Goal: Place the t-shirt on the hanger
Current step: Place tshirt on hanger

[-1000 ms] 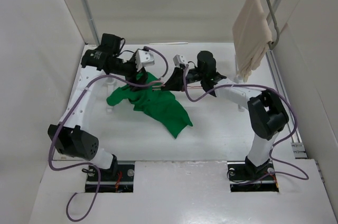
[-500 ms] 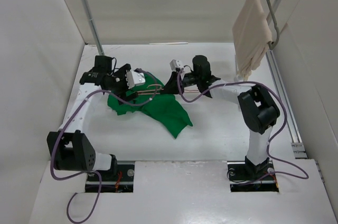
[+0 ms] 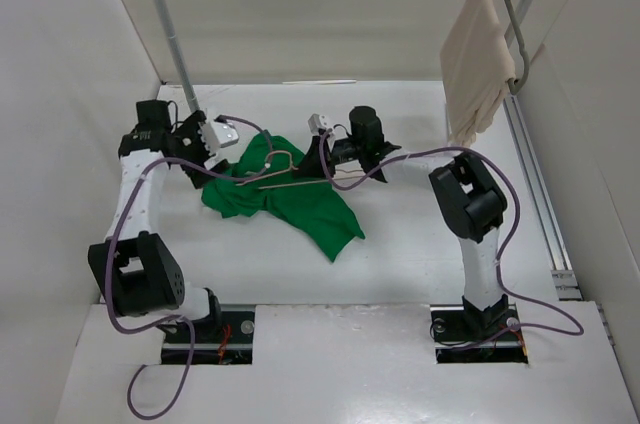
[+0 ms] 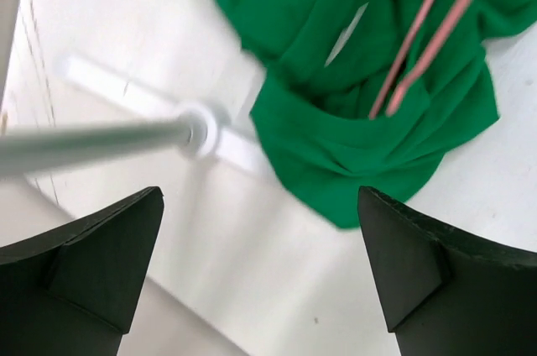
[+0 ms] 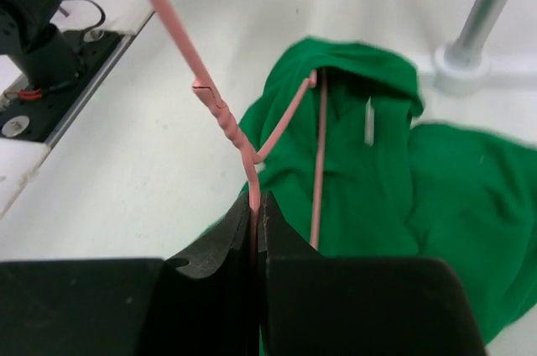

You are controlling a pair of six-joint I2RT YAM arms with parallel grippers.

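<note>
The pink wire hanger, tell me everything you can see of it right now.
The hanger is thin pale pink wire bent into a slim triangle, with a twisted neck and a hook that runs out of the right wrist view. The right gripper has its jaws shut on one sloping arm just below the twist. From there the frame reaches across the crumpled green t-shirt, and its far corner, where two wires meet, dips into a fold of the fabric. Whether it is inside the shirt is unclear.

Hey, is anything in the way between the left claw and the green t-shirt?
Nothing blocks it: bare table lies between the open left claw and the t-shirt. The rack's white foot sits right beside the shirt's edge, so steer clear.
</note>
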